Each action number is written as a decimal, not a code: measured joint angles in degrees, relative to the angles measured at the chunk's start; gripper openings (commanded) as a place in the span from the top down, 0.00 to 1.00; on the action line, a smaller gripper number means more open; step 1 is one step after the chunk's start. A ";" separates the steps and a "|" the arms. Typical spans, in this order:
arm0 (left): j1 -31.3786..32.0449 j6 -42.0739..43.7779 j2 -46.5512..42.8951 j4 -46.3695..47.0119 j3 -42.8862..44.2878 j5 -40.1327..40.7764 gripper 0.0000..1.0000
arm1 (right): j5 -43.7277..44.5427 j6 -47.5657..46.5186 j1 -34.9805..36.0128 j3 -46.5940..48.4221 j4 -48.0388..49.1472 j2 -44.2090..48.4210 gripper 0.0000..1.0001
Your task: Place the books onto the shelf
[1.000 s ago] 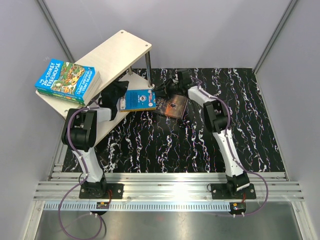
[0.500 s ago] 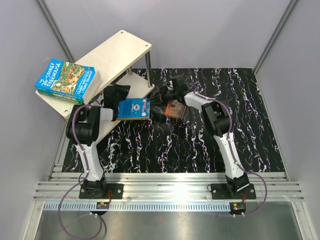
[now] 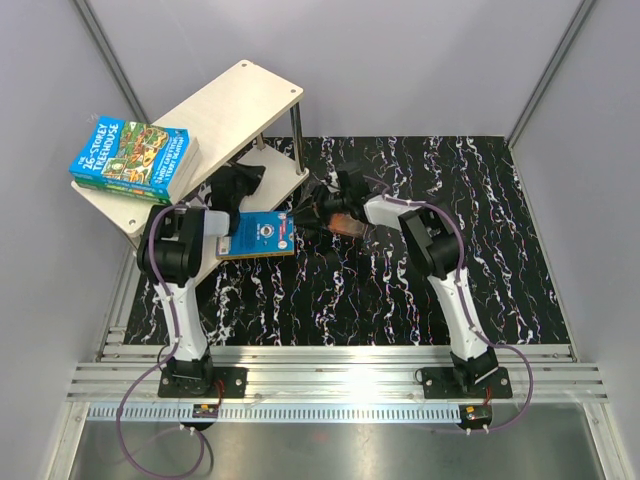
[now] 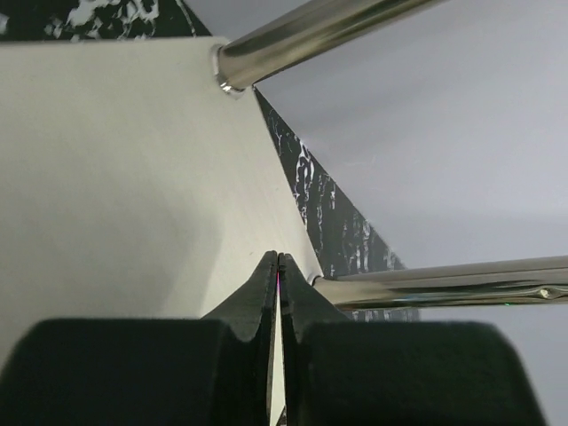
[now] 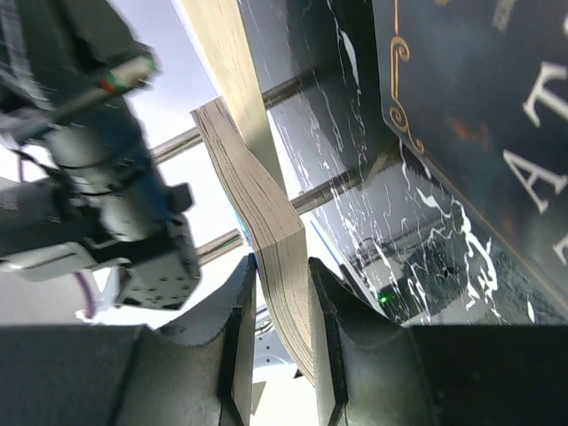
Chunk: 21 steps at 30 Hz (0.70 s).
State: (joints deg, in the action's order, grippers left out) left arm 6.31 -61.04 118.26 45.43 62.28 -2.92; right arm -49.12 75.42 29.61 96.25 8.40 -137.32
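Left of centre in the overhead view, the blue book [image 3: 258, 235] hangs above the table, with the right gripper [image 5: 277, 275] clamped on its page edge at the right-hand end. Held by that one edge, it could droop or twist free. Its free end overlaps the left arm [image 3: 175, 250] and may snag there short of the shelf [image 3: 235, 100]. Cover up, its long axis runs left-right, pointing leftward. The left gripper [image 4: 279, 266] is pinched together, empty.
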 measured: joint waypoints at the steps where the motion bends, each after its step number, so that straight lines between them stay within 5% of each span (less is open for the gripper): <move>1: 0.17 1.18 -0.04 -1.20 1.22 -0.28 0.98 | 0.09 -0.09 -0.02 -0.50 0.09 0.35 1.00; 11: 4.17 11.96 -7.37 -16.90 7.23 -2.86 0.91 | 0.83 -1.49 -4.50 -6.86 0.87 3.69 1.00; 21: 5.44 2.38 -7.34 -16.50 5.62 -16.72 0.73 | 3.13 -2.51 -7.67 -6.80 1.22 3.69 1.00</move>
State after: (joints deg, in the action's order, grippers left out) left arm 11.75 -58.65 110.91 28.93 67.90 -19.64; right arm -46.00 72.90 21.93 89.45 9.63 -133.62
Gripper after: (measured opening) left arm 0.208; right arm 0.309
